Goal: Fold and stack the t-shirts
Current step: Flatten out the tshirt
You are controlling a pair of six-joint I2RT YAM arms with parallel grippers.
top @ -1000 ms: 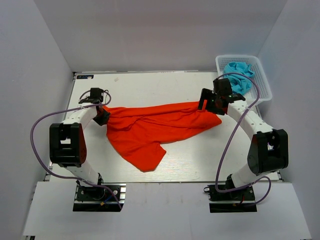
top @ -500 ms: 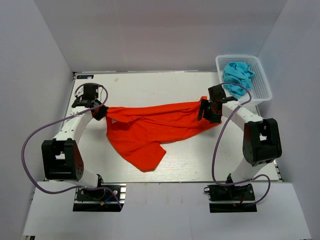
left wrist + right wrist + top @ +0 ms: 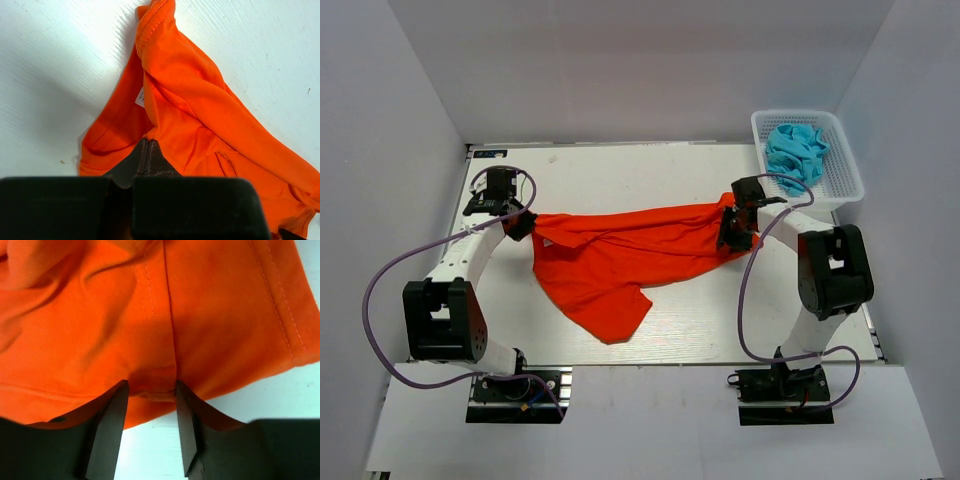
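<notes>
An orange t-shirt (image 3: 620, 260) lies crumpled and stretched across the white table, one part trailing toward the near edge. My left gripper (image 3: 524, 226) is at its left end, near the collar and label. In the left wrist view its fingertips (image 3: 148, 143) are pressed together on a fold of the orange t-shirt (image 3: 200, 100). My right gripper (image 3: 734, 232) is at the shirt's right end. In the right wrist view that gripper (image 3: 150, 387) stands with its jaws apart, astride a bunched hem of the t-shirt (image 3: 200, 315) at the cloth's edge. A blue t-shirt (image 3: 798, 150) lies bundled in the basket.
A white mesh basket (image 3: 850, 172) stands at the table's back right corner, just beyond the right arm. White walls close in the table on three sides. Purple cables loop from both arms, the left one out over the table's side edge, the right one inward over the table.
My right gripper has dropped onto the shirt's right end and its jaws have narrowed around the hem. The left arm shifted outward early on, still holding its end.
</notes>
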